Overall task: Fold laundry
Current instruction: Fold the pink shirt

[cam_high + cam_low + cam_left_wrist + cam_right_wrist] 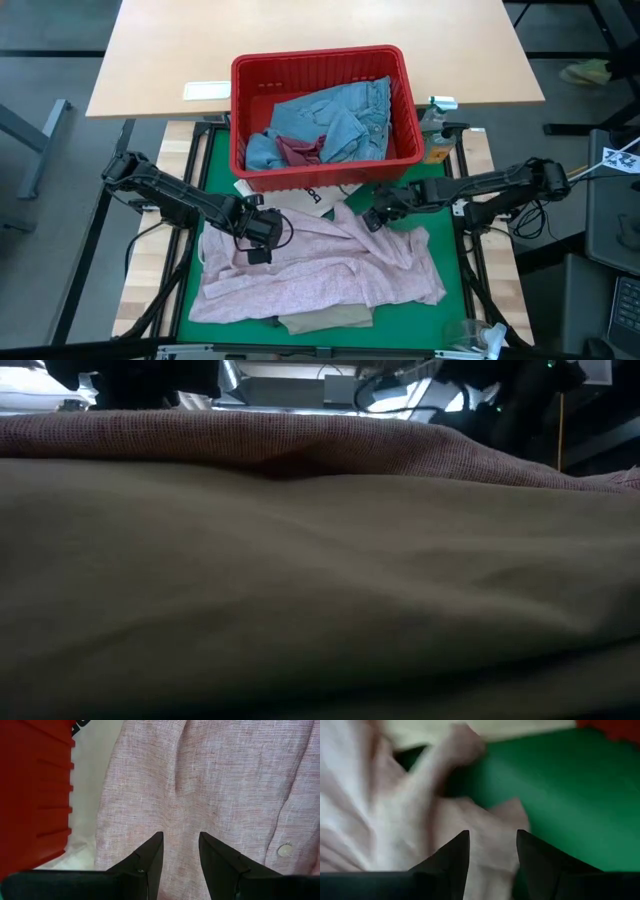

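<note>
A mottled pink top lies spread and rumpled over the green mat, covering beige trousers whose edge pokes out at the near side. In the low view the trousers fill the foreground with the pink top behind. My left gripper stands open, pointing down over the top's left part, its fingertips either side of a crease. My right gripper is open over the top's far right edge, beside bare mat.
A red basket stands at the mat's far side, holding light blue jeans and a maroon piece. A white tote bag lies partly under it. A bottle stands right of the basket. The basket wall is close to my left gripper.
</note>
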